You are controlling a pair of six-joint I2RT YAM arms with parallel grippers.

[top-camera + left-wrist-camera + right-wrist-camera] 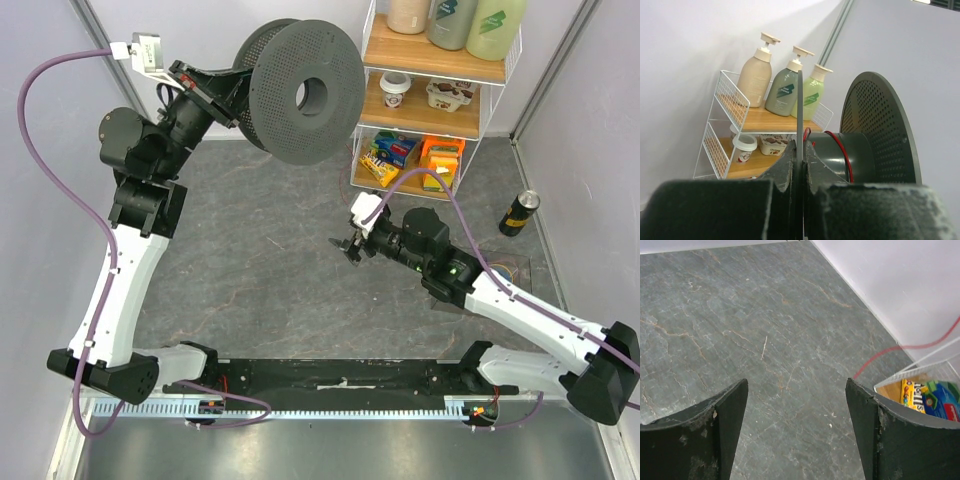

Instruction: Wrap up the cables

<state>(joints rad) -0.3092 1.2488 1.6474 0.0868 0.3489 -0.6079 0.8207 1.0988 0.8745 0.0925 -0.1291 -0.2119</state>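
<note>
**Desk:** What is sitting closest to the lens?

**Photographer:** The left gripper [799, 170] is clamping one flange of the dark grey spool [875, 135]. Its arm is reaching up and holding the spool aloft beside the wire rack [725, 115].

**Desk:** And the cables?

**Photographer:** A red cable [842, 155] is lying in a turn or two round the hub. A loose red strand [880, 357] is trailing over the table [740, 315] near the rack. Most of the winding, I judge, is waiting to be done.

**Desk:** The other arm?

**Photographer:** The right gripper [796, 390] is hovering well above the table, jaws spread wide and carrying nothing.

One high overhead view, two close wrist views, rack [400, 55] in all.
</note>
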